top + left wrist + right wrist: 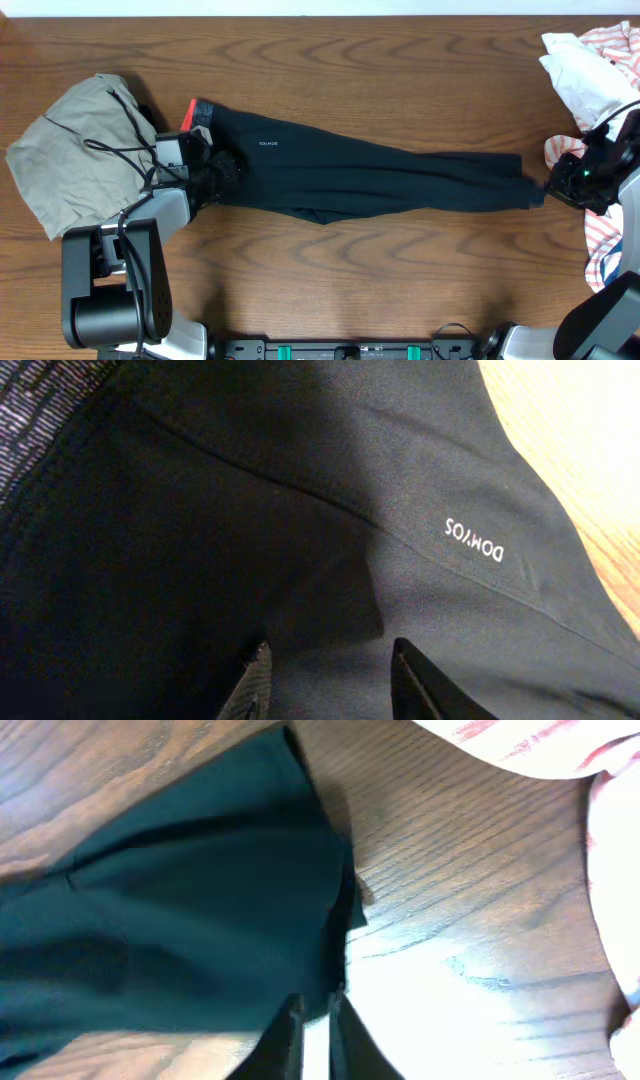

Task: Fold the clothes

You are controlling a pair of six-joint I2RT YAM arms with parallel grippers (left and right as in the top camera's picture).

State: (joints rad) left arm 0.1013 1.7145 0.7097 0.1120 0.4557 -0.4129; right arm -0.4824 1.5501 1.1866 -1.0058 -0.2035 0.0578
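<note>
Leggings (370,175) stretched long across wooden table (400,60)
One black pair, smooth and stretchy, lies flat on the grained brown wood, with its grey patterned waistband (40,420) to the left and the narrow leg ends to the right. The left gripper (330,675) is part open over the cloth near the waist, beside small white letters (475,540). The right gripper (315,1030) has its two fingers a thin slit apart at the leg hem and holds nothing. One crumpled khaki garment (75,150) lies at the left; white and red-striped garments (590,60) lie heaped at the right.
</note>
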